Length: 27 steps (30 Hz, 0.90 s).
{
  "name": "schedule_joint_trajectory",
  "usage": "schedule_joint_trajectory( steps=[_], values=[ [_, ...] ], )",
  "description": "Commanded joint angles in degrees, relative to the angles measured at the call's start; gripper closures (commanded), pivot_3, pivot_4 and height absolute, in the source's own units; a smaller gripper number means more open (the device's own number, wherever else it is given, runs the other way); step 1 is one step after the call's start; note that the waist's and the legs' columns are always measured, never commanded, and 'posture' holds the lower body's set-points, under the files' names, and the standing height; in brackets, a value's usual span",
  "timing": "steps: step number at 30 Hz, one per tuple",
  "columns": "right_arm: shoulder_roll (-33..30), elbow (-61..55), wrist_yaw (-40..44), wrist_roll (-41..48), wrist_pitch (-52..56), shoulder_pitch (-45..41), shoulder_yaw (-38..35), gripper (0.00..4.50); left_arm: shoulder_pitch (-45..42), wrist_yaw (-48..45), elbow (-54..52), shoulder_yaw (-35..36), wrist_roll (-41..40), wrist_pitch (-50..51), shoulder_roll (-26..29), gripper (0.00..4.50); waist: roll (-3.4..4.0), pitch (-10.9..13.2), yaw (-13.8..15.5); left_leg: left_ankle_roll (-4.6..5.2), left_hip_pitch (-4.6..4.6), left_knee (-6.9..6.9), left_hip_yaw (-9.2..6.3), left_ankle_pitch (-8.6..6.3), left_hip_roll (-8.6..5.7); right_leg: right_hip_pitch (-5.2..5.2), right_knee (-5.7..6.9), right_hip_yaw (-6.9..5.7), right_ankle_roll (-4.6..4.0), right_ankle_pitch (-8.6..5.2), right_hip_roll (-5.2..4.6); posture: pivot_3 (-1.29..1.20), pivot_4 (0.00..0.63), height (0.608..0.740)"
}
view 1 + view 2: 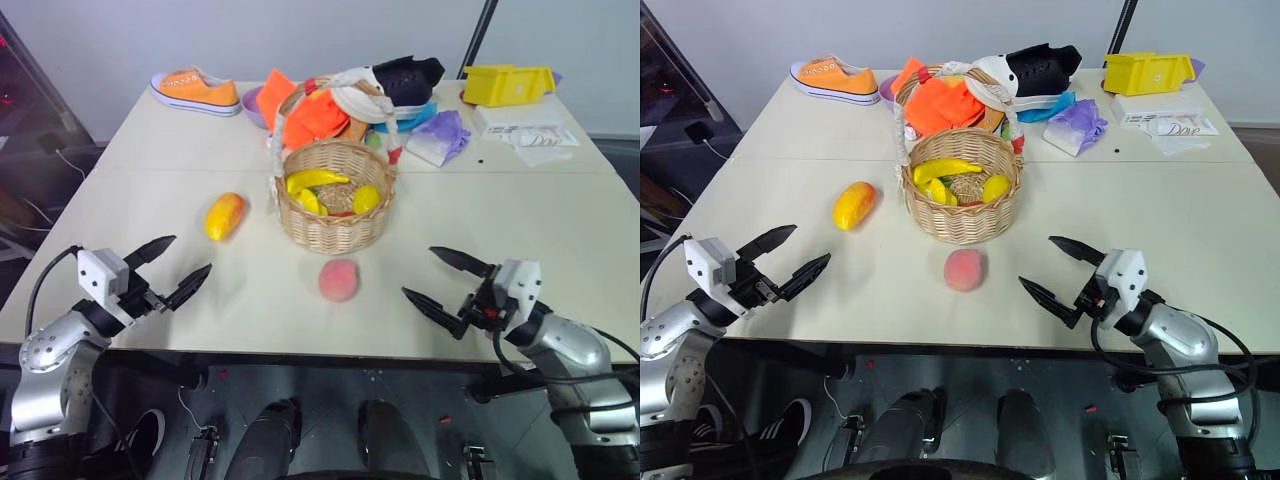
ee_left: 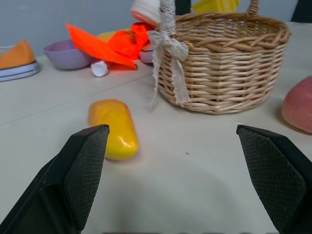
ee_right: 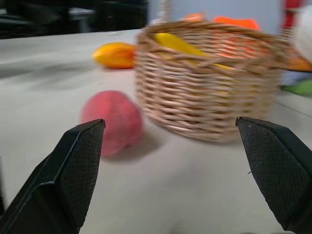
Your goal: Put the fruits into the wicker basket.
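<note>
You are looking at the wicker basket point(image 1: 333, 205) sitting mid-bench; the mango point(image 1: 225, 216) is lying just left of it and the peach point(image 1: 339, 280) just in front (both outside it). Your left pincer point(image 1: 172, 269) and right pincer point(image 1: 445, 282) are hovering wide, empty, nearer you than the basket.

bright even light, soft shadows, right wrist view blurred, perhaps by motion
</note>
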Motion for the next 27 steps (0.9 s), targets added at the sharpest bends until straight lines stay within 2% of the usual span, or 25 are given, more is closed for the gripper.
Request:
schedule_joint_trajectory(
  steps=[1, 6, 10, 19, 27],
  values=[
    [-2.33, -0.33, 5.08, -2.86, 2.05, -7.02, 6.16, 0.02, 1.51, -5.5, -4.44, -0.71, -2.63, 0.77, 2.75, 0.0, 0.0, 0.0, 0.05, 0.0, 0.0, 0.0, 0.01, 0.0, 0.01, 0.0, 0.0, 0.0, 0.0, 0.0, 0.0, 0.0, 0.15, 0.74],
    [-0.95, 1.73, 6.48, -6.4, 4.04, -16.69, 12.57, 0.02, 2.62, -9.0, -6.87, -1.94, -3.16, 0.94, 4.35, 0.0, -0.01, 0.0, 0.44, 0.0, -0.06, -0.01, -0.05, 0.0, 0.04, 0.0, -0.06, -0.11, -0.03, -0.01, -0.03, 0.0, 0.15, 0.74],
    [0.28, 5.53, 9.14, -10.56, 0.86, -21.25, 17.06, 0.02, 4.08, -9.93, -8.21, -3.08, -1.99, -0.01, 4.31, 0.0, -0.02, 0.01, 0.49, 0.0, -0.09, -0.02, -0.05, 0.0, 0.01, -0.01, -0.14, -0.11, -0.03, -0.01, -0.04, 0.0, 0.15, 0.74],
    [5.48, 17.25, 10.55, -15.22, -6.73, -26.76, 20.15, 0.02, 5.18, -7.86, -10.57, -3.78, -2.64, 0.73, 3.18, 0.0, -0.03, 0.01, 0.21, 0.0, -0.08, -0.03, -0.05, 0.0, 0.01, -0.02, -0.11, -0.12, -0.03, 0.01, 0.0, 0.0, 0.15, 0.74],
    [8.73, 23.38, 9.44, -18.32, -7.94, -28.26, 21.29, 0.02, 5.21, -7.48, -10.68, -4.2, -3.02, 0.89, 2.88, 0.0, -0.03, 0.01, 0.25, 0.0, -0.07, -0.03, -0.06, 0.0, 0.01, -0.05, -0.06, -0.12, 0.0, 0.02, 0.02, 0.0, 0.15, 0.74]
  ],
)
